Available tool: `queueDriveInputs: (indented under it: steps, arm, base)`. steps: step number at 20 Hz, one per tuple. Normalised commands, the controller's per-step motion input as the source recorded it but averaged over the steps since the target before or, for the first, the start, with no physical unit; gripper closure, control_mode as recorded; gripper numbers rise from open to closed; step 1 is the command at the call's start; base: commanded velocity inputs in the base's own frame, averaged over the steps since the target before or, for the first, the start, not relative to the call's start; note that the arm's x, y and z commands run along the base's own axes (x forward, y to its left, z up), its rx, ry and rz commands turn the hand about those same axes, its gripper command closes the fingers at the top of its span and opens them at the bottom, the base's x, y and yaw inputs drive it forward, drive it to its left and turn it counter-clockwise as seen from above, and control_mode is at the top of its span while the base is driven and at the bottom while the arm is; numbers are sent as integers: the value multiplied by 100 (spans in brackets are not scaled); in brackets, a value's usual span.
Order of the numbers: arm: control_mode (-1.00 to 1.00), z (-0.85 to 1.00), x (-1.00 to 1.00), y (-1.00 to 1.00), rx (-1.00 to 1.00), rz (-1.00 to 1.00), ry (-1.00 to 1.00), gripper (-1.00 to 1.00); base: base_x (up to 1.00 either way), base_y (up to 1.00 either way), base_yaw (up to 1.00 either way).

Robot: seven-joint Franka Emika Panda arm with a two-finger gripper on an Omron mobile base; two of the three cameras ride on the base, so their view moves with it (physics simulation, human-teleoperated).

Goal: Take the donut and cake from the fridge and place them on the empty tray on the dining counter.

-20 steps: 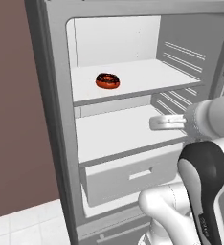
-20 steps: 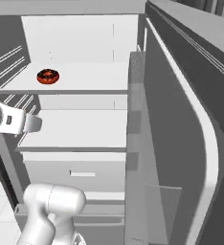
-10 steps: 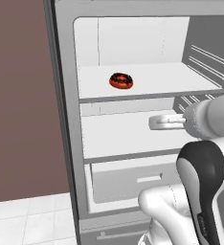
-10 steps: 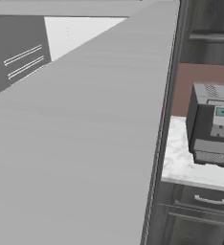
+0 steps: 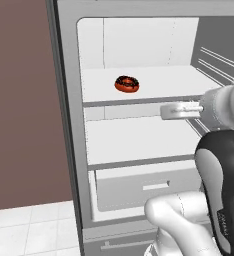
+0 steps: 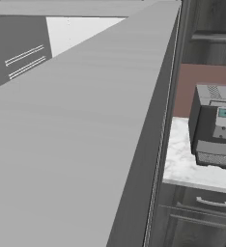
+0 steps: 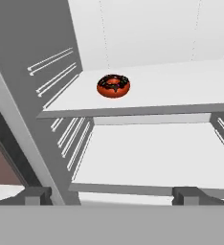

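Note:
The fridge stands open in front of me. The donut, with dark icing and reddish-orange sides, lies on the upper white shelf, left of the middle. My gripper is open and empty. It points into the fridge at about the height of that shelf's front edge, to the right of the donut and nearer than it. In the hand view the donut sits up ahead on the shelf, well beyond my gripper, whose tips stand wide apart. The cake, the tray and the dining counter are out of view.
The open fridge door stands close on my right. Beyond it a coffee machine sits on a marble counter above dark drawers. A brown wall flanks the fridge on the left. Its bottom drawer is shut.
The base has shifted: the fridge interior sits further right in the left base view, and the door now blocks the right base view. The open gripper has risen a little towards the upper shelf.

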Motion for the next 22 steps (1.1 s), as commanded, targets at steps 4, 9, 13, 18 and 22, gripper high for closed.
queueDriveInputs:
  steps: [4, 9, 13, 18, 22]
  arm:
    - [-100, 78, 4, -4, 0, 0, 0, -100]
    - [-100, 39, 34, -26, 0, 0, 0, -100]
    - [-100, -1, 43, -33, 0, 0, 0, -100]
    - [-100, -22, 66, -29, 0, 3, -2, -100]
    - [-100, -29, 80, -17, 2, 6, -3, -100]
  base:
    - [0, 0, 0]
    - [0, 0, 0]
    - [0, 0, 0]
    - [0, 0, 0]
    - [0, 0, 0]
